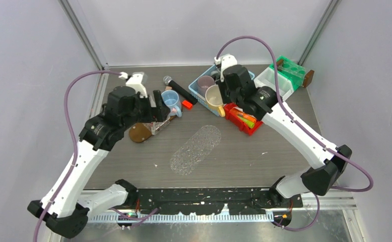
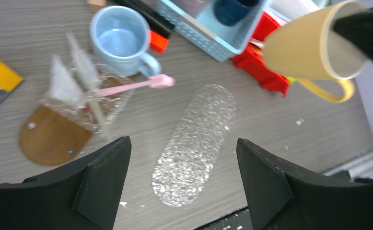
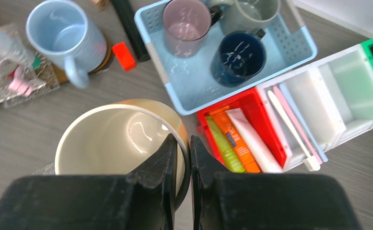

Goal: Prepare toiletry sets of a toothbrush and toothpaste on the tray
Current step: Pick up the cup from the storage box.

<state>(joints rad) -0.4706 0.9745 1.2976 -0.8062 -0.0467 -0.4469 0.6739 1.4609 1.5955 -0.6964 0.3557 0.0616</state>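
Note:
My right gripper (image 3: 183, 139) is shut on the rim of a cream mug with a yellow handle (image 3: 108, 139), held above the table near the red bin (image 1: 242, 118). That bin holds green (image 3: 223, 143), orange (image 3: 237, 143) and white (image 3: 254, 141) toothpaste tubes. White (image 3: 290, 127), pink (image 3: 296, 120) and blue (image 3: 303, 123) toothbrushes lie in a white bin (image 3: 338, 120). A pink toothbrush (image 2: 132, 86) rests on a clear crinkled holder (image 2: 74, 103). My left gripper (image 2: 183, 143) is open and empty above a clear glittery oval tray (image 2: 196, 143), which also shows in the top view (image 1: 196, 149).
A light blue mug (image 2: 120, 38) stands beside the clear holder, which sits on a wooden board (image 2: 48, 136). A blue basket (image 3: 299, 48) holds three mugs. A black microphone (image 1: 179, 88) and a small red block (image 1: 186, 104) lie behind. A green rack (image 1: 289, 68) stands at the back right.

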